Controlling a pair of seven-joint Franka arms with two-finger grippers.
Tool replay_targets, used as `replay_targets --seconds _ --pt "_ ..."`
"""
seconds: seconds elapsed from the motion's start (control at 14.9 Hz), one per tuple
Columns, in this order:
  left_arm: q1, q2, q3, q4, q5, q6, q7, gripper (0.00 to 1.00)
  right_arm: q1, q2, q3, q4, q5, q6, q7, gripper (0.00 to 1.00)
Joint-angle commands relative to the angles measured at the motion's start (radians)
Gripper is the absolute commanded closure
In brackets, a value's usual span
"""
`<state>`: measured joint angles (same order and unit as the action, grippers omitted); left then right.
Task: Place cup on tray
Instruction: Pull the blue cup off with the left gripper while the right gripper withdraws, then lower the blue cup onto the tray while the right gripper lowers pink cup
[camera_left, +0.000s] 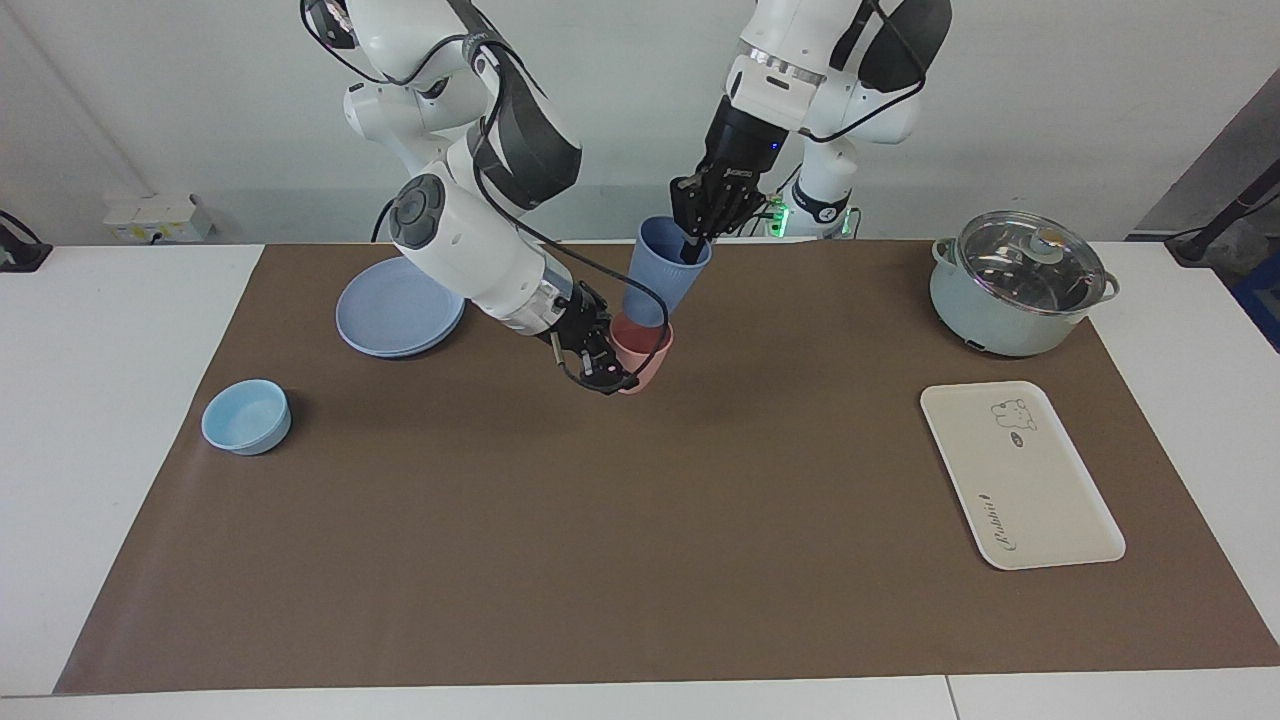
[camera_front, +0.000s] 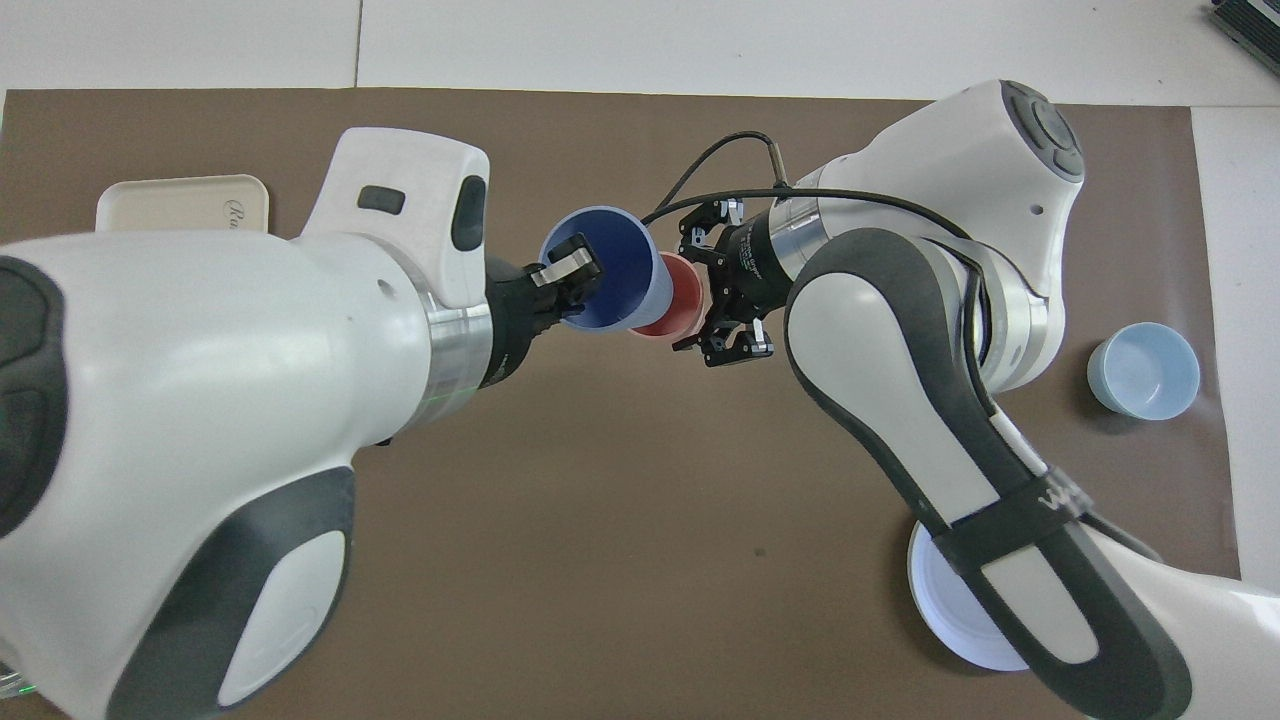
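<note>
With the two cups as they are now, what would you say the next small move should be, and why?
Probably the left gripper should lift the cup straight up. It pinches the cup's rim, while the cup's base sits in the pink cup, which the right gripper holds. The tray lies bare toward the left arm's end.

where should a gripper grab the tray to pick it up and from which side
Grip the tray at its raised rim, on a long edge near the middle, coming down from above with one finger inside the rim. It lies flat on the mat, so only the rim offers something thin to pinch.
</note>
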<state>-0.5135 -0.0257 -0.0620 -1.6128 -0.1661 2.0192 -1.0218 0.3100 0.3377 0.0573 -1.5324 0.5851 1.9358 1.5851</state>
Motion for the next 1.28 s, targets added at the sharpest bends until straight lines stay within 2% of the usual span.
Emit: replay_targets --seconds 0.0,0.2,0.34,0.47,0.61,0.81,0.94,1.08,1.21 --pt "0.072 -0.013 -0.004 0.015 -0.009 -0.068 0.053 1.0 -0.041 -0.019 0.006 -0.025 0.008 0.005 0.013 1.0" --pt "0.208 -0.074 -0.004 -0.122 -0.018 -0.062 0.285 1.0 -0.147 -0.029 0.006 -0.095 0.114 0.022 -0.014 1.0" --pt "0.318 -0.114 -0.004 -0.238 -0.021 -0.028 0.481 1.0 -0.227 -0.042 0.004 -0.171 0.133 0.022 -0.15 1.0" --pt "0.419 -0.109 -0.002 -0.3 -0.021 0.007 0.667 1.0 -0.317 -0.046 0.004 -0.239 0.136 0.023 -0.264 1.0" --pt "0.53 -0.099 -0.001 -0.35 -0.021 0.061 0.843 1.0 -0.392 -0.034 0.002 -0.281 0.136 0.055 -0.286 1.0" --pt "0.677 -0.018 -0.001 -0.368 -0.021 0.124 1.084 1.0 -0.459 0.006 0.001 -0.295 0.136 0.083 -0.356 1.0" --pt "0.76 0.062 -0.001 -0.365 -0.021 0.221 1.21 1.0 -0.508 0.047 0.001 -0.285 0.136 0.078 -0.433 1.0" --pt "0.777 0.162 -0.001 -0.363 -0.021 0.344 1.223 1.0 -0.551 0.079 0.001 -0.269 0.134 0.075 -0.488 1.0" --pt "0.799 0.202 -0.001 -0.366 -0.021 0.391 1.23 1.0 -0.566 0.093 -0.004 -0.253 0.128 0.08 -0.496 1.0"
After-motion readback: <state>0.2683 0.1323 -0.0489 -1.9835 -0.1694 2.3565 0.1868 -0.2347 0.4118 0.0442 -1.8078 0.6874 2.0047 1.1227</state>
